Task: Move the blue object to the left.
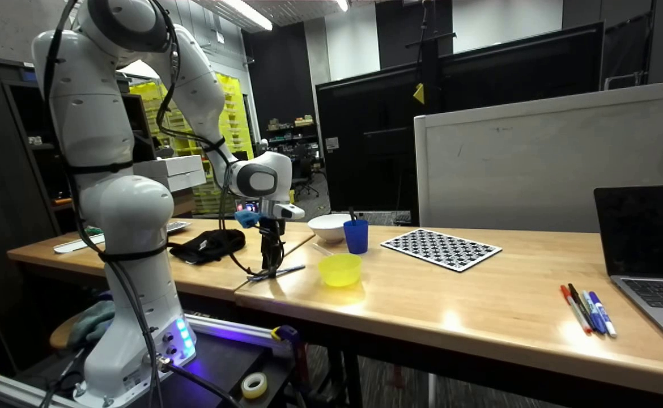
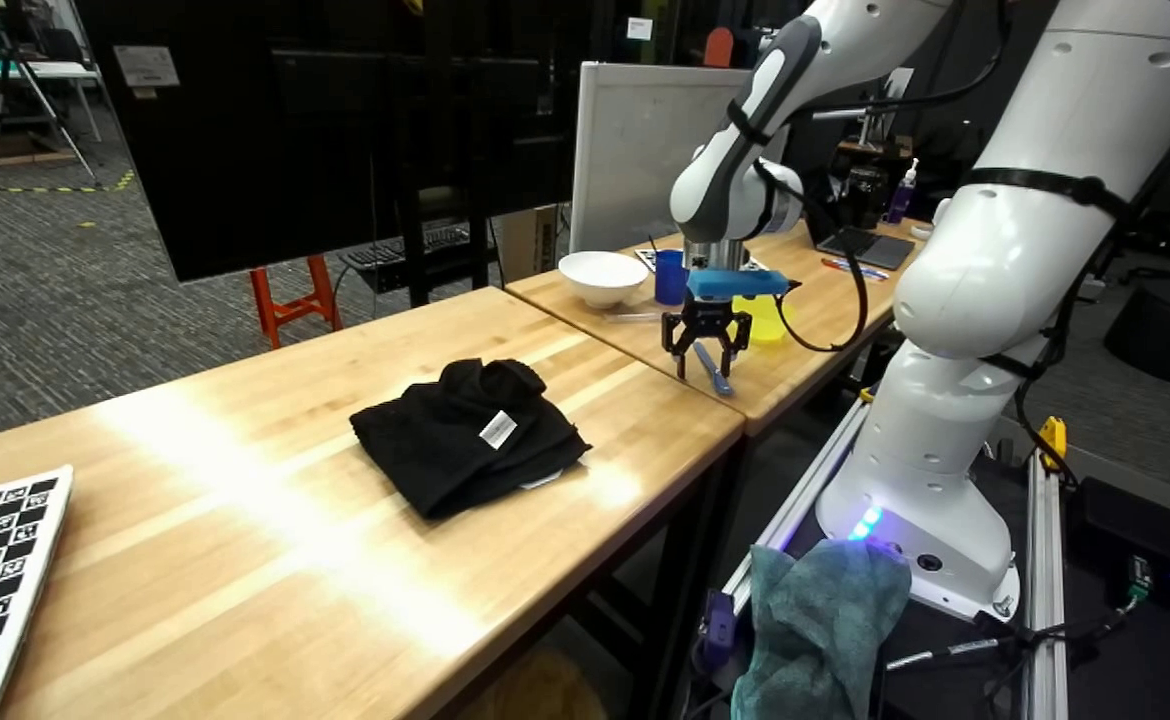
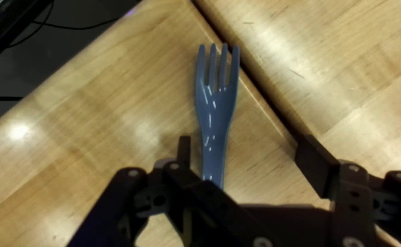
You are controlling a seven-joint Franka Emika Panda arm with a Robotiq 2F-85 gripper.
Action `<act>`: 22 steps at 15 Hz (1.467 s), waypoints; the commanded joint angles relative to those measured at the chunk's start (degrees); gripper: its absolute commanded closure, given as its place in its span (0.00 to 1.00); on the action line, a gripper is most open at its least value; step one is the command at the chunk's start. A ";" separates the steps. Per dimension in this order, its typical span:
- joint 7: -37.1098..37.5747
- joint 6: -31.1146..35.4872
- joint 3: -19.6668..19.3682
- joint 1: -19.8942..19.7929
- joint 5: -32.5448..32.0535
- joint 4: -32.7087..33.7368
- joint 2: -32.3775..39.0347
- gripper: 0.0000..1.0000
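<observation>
Blue fork (image 3: 217,113): lay between the fingers (image 3: 315,166), closer to one.
Fingers: stood wide apart, held nothing.
Fork's move left: likely not started; grabbing and shifting it remained.

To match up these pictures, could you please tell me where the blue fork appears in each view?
In an exterior view, the blue fork is slightly right of centre, by the open gripper.
In an exterior view, the blue fork is left of centre, below mid-height, partly behind the gripper.
In the wrist view, the blue fork is near centre, its lower end behind the gripper.
Shared landmark: the tabletop seam, close by in all three.
</observation>
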 commanded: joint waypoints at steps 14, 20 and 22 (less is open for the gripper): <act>-11.88 7.27 -6.14 -0.06 11.32 -1.24 2.50 0.96; -4.50 4.51 -4.43 -0.50 4.27 -1.41 -0.01 0.96; 1.40 2.68 -2.91 -0.61 -1.55 -1.15 -1.76 0.96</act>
